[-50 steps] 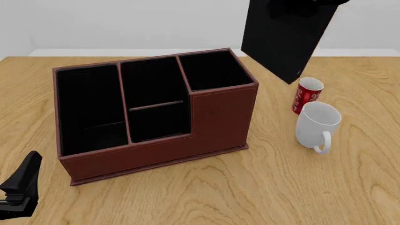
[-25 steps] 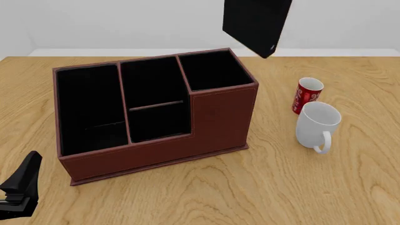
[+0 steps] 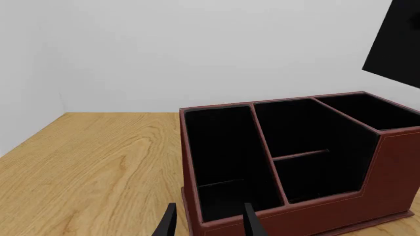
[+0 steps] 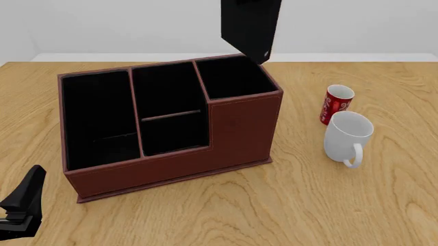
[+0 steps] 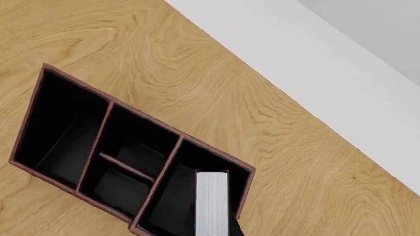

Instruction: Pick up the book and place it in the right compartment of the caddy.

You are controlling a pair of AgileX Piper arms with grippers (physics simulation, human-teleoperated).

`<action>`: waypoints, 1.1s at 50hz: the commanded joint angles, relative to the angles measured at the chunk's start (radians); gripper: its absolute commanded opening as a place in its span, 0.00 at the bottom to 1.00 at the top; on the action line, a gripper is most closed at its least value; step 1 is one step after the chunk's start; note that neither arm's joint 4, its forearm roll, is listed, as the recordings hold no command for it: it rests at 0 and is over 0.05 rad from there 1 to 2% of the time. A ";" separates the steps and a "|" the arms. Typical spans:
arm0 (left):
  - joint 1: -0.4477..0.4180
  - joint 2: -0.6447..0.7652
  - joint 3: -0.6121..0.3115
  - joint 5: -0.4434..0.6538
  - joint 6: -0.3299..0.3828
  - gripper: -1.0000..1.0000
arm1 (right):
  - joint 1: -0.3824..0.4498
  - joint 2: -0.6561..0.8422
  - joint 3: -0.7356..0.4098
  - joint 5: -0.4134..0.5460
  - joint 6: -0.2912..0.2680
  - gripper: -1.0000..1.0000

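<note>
The black book (image 4: 250, 28) hangs upright in the air just above the back edge of the right compartment (image 4: 233, 77) of the reddish-brown caddy (image 4: 171, 169). My right gripper is out of the front view above the frame. In the right wrist view the book's white page edges (image 5: 212, 201) point down over the right compartment (image 5: 174, 196), held between the fingers. My left gripper (image 4: 27, 195) rests low at the near left, open and holding nothing, its fingertips (image 3: 169, 226) in front of the caddy (image 3: 394, 172). The book (image 3: 397, 44) shows there too.
A white mug (image 4: 347, 136) and a red can (image 4: 335, 104) stand to the right of the caddy. The caddy's middle section has a crossbar (image 4: 171, 115). A white wall runs along the table's far edge.
The book has travelled left, from above the can to above the right compartment, and turned more upright. The left arm has not moved.
</note>
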 commanded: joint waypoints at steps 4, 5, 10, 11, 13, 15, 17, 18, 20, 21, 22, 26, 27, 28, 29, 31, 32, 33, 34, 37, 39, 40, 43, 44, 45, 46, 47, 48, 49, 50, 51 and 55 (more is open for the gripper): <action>0.000 0.000 0.000 0.000 0.000 1.00 | 0.014 0.054 0.005 -0.070 0.052 0.00; 0.000 0.000 0.000 0.000 0.000 1.00 | 0.013 0.056 0.014 -0.079 0.050 0.00; 0.000 0.000 0.000 0.000 0.000 1.00 | 0.012 0.061 0.049 -0.113 0.059 0.00; 0.000 0.000 0.000 0.000 0.000 1.00 | 0.016 0.058 0.064 -0.125 0.071 0.00; 0.000 0.000 0.000 0.000 0.000 1.00 | 0.014 0.057 0.081 -0.138 0.072 0.00; 0.000 0.000 0.000 0.000 0.000 1.00 | 0.014 0.055 0.101 -0.154 0.077 0.00; 0.000 0.000 0.000 0.000 0.000 1.00 | 0.014 0.049 0.129 -0.172 0.080 0.00; 0.000 0.000 0.000 0.000 0.000 1.00 | 0.014 0.048 0.137 -0.178 0.087 0.00; 0.000 0.000 0.000 0.000 0.000 1.00 | 0.015 0.041 0.163 -0.192 0.089 0.00; 0.000 0.000 0.000 0.000 0.000 1.00 | 0.014 0.041 0.166 -0.194 0.085 0.00; 0.000 0.000 0.000 0.000 0.000 1.00 | 0.012 0.041 0.172 -0.198 0.083 0.00; 0.000 0.000 0.000 0.000 0.000 1.00 | 0.014 0.033 0.200 -0.211 0.088 0.00; 0.000 0.000 0.000 0.000 0.000 1.00 | 0.012 0.032 0.203 -0.214 0.088 0.00; 0.000 0.000 0.000 0.000 0.000 1.00 | 0.008 0.032 0.209 -0.217 0.086 0.00; 0.000 0.000 0.000 0.000 0.000 1.00 | 0.007 0.031 0.214 -0.219 0.087 0.00; 0.000 0.000 0.000 0.000 0.000 1.00 | 0.007 0.026 0.230 -0.227 0.091 0.00; 0.000 0.000 0.000 0.000 0.000 1.00 | 0.003 0.023 0.245 -0.236 0.091 0.00; 0.000 0.000 0.000 0.000 0.000 1.00 | 0.004 0.020 0.253 -0.242 0.093 0.00; 0.000 0.000 0.000 0.000 0.000 1.00 | 0.001 0.019 0.263 -0.249 0.095 0.00; 0.000 0.000 0.000 0.000 0.000 1.00 | -0.001 0.014 0.293 -0.270 0.099 0.00; 0.000 0.000 0.000 0.000 0.000 1.00 | -0.002 0.011 0.312 -0.283 0.103 0.00; 0.000 0.000 0.000 0.000 0.000 1.00 | -0.004 0.012 0.320 -0.290 0.107 0.00; 0.000 0.000 0.000 0.000 0.000 1.00 | -0.004 0.012 0.338 -0.304 0.110 0.00; 0.000 0.000 0.000 0.000 0.000 1.00 | -0.005 0.014 0.344 -0.310 0.114 0.00; 0.000 0.000 0.000 0.000 0.000 1.00 | -0.006 0.015 0.344 -0.312 0.114 0.00; 0.000 0.000 0.000 0.000 0.000 1.00 | -0.006 0.015 0.353 -0.318 0.115 0.00; 0.000 0.000 0.000 0.000 0.000 1.00 | -0.004 0.014 0.362 -0.323 0.116 0.00; 0.000 0.000 0.000 0.000 0.000 1.00 | -0.008 0.018 0.361 -0.328 0.117 0.00; 0.000 0.000 0.000 0.000 0.000 1.00 | -0.004 0.016 0.369 -0.332 0.124 0.00; 0.000 0.000 0.000 0.000 0.000 1.00 | -0.006 0.018 0.372 -0.335 0.119 0.00; 0.000 0.000 0.000 0.000 0.000 1.00 | -0.010 0.022 0.370 -0.339 0.121 0.00; 0.000 0.000 0.000 0.000 0.000 1.00 | -0.007 0.024 0.392 -0.358 0.132 0.00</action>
